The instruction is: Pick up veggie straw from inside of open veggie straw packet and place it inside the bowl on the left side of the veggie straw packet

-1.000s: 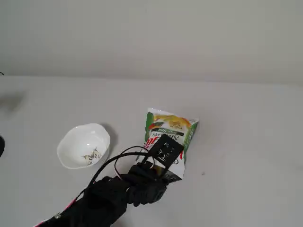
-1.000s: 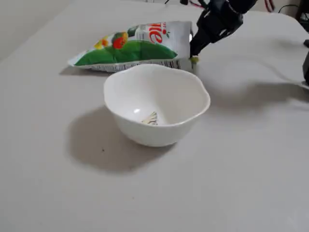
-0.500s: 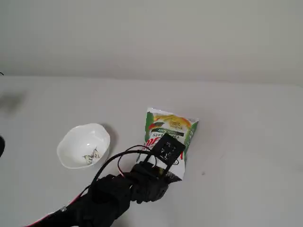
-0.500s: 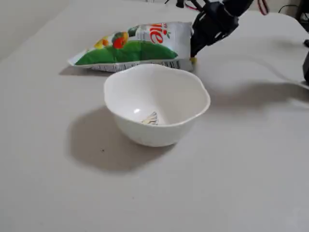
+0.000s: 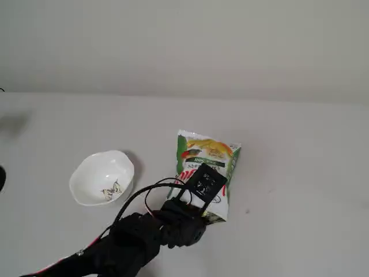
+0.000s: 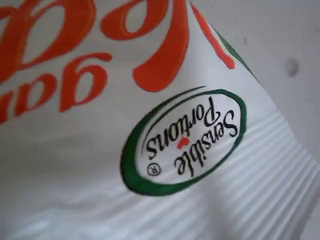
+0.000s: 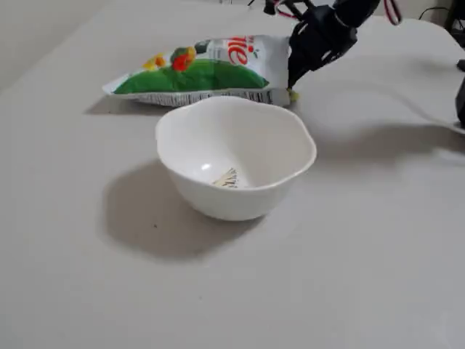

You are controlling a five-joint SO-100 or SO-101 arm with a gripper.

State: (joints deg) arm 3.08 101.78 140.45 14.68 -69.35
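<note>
The white and green veggie straw packet (image 5: 207, 161) lies flat on the table, right of the bowl (image 5: 92, 173) in a fixed view. My gripper (image 7: 292, 83) is at the packet's (image 7: 211, 69) open end, low over the table. A small pale yellow-green bit (image 7: 293, 94) shows at the fingertips; it may be the veggie straw, and whether it is held is unclear. The white wavy-rimmed bowl (image 7: 287, 171) holds only its dark floral mark. The wrist view is filled by the packet's printed face (image 6: 100, 165), with no fingers in it.
The grey table (image 7: 87, 276) carries only the bowl and the packet. A dark object (image 7: 461, 102) stands at the right edge of a fixed view. A pale wall (image 5: 184, 46) rises behind the table.
The arm has shifted slightly at the packet's open end, and that end of the packet has nudged a little. The bowl has not moved.
</note>
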